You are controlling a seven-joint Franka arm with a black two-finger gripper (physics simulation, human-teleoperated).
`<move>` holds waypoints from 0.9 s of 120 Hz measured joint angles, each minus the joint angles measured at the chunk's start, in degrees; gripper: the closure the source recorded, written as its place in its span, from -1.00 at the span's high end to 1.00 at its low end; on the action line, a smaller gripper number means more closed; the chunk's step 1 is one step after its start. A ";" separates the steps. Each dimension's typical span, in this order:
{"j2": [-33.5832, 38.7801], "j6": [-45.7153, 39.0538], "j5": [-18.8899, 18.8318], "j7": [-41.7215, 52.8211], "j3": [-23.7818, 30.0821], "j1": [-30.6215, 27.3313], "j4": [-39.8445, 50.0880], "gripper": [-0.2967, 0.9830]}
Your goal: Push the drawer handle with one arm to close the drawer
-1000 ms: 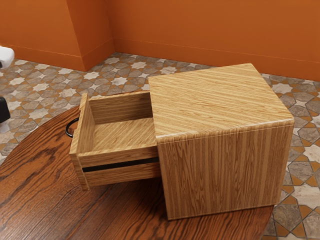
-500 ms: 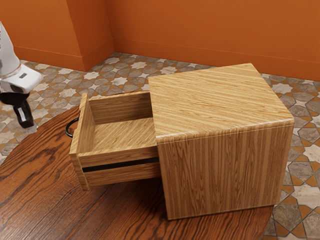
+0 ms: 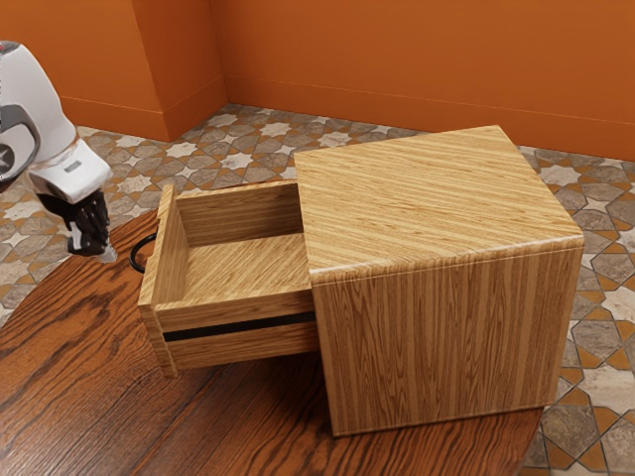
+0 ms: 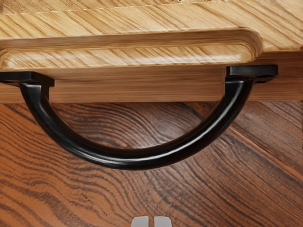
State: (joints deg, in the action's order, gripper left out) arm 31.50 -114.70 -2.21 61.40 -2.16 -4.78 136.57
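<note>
Exterior view: we judge this the approach, our black gripper [image 3: 105,254] closed narrow near the curved black handle [image 4: 128,159]; next, we push the wooden drawer [image 3: 238,306] inward.

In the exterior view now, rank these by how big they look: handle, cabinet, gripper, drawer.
Largest to smallest:
1. Cabinet
2. Drawer
3. Gripper
4. Handle

No text, label, brand, number or sign can be read in either view.
</note>
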 joint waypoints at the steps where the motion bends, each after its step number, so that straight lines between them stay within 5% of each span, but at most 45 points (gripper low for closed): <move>1: -0.02 -0.08 0.06 0.14 0.07 0.00 0.04 -0.69; 108: -7.33 -6.57 5.24 6.07 7.68 0.40 -4.11 -0.69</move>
State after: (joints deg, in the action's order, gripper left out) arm 24.17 -121.27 3.03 67.47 5.51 -4.38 132.46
